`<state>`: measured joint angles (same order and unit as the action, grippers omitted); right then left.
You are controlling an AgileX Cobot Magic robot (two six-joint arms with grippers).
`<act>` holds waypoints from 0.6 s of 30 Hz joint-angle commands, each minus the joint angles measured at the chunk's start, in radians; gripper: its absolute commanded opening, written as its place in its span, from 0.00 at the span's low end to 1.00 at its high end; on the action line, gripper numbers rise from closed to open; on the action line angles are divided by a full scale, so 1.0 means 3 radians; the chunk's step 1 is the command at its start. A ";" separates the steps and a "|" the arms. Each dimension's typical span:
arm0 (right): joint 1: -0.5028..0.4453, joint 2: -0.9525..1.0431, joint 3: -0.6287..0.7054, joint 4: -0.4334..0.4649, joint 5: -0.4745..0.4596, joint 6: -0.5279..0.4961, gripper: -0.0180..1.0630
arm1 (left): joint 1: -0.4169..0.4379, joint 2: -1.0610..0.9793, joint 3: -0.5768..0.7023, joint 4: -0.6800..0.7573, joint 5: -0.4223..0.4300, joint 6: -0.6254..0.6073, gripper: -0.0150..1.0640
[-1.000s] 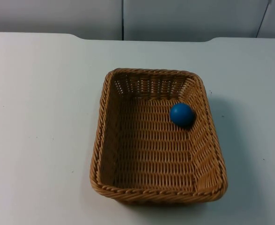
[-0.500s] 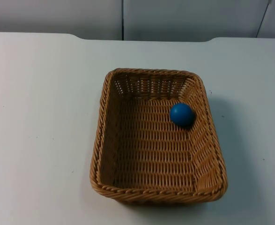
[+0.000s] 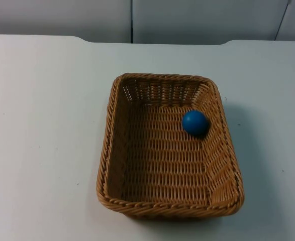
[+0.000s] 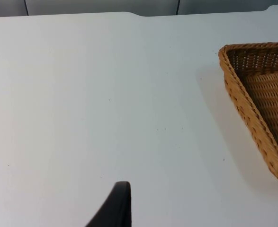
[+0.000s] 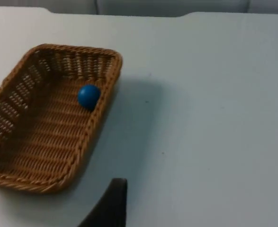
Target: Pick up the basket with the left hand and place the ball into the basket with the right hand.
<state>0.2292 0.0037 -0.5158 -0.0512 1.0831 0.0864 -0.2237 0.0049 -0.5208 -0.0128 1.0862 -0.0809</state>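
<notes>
Basket: one woven brown basket (image 3: 170,145), rectangular, standing flat on the desk (image 3: 41,125), nearer the front edge than the wall. Its rim is free; nothing touches it.
Ball: one blue ball (image 3: 195,122), inside the basket, on the woven floor close against the right side wall and toward the far end.
Desk: one white top, ending at the grey wall (image 3: 132,20) behind.
Left end effector: one black fingertip (image 4: 114,208) can be made out in the left wrist view, above bare desk and well apart from the basket (image 4: 262,99), of which two corners and part of the rim appear. I cannot tell whether this end effector stands wide or narrow. It holds nothing visible.
Right end effector: one black fingertip (image 5: 111,204) can be made out in the right wrist view, above the desk just beside the basket's near corner. That view takes in most of the basket (image 5: 44,123) with the ball (image 5: 88,96) lying against the side wall nearest the arm. I cannot tell whether this end effector stands wide or narrow. It holds nothing visible.
Count: one basket, one ball, two fingertips, one per arm.
</notes>
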 commanded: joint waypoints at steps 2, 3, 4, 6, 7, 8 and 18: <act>-0.0278 -0.0012 0.0020 -0.0002 -0.0010 0.0002 0.99 | 0.0000 -0.0016 0.0027 0.0001 -0.0032 -0.0025 0.91; -0.0342 -0.0012 0.0020 -0.0002 -0.0010 0.0002 0.99 | 0.0000 -0.0016 0.0027 0.0001 -0.0032 -0.0025 0.91; -0.0392 -0.0012 0.0020 -0.0002 -0.0010 0.0002 0.99 | 0.0000 -0.0016 0.0027 0.0001 -0.0032 -0.0025 0.91; -0.0429 -0.0012 0.0020 -0.0002 -0.0010 0.0002 0.99 | 0.0000 -0.0016 0.0027 0.0001 -0.0032 -0.0025 0.91; -0.0473 -0.0012 0.0020 0.0004 -0.0010 0.0002 0.99 | 0.0000 -0.0016 0.0027 0.0001 -0.0032 -0.0025 0.91; -0.0507 -0.0012 0.0020 0.0003 -0.0010 0.0002 0.99 | 0.0000 -0.0016 0.0027 0.0001 -0.0032 -0.0025 0.91; -0.0543 -0.0012 0.0020 0.0011 -0.0010 0.0002 0.99 | 0.0000 -0.0016 0.0027 0.0001 -0.0032 -0.0025 0.91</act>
<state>0.0733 0.0037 -0.5158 -0.0512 1.0831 0.0864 -0.2237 0.0049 -0.5208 -0.0128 1.0862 -0.0823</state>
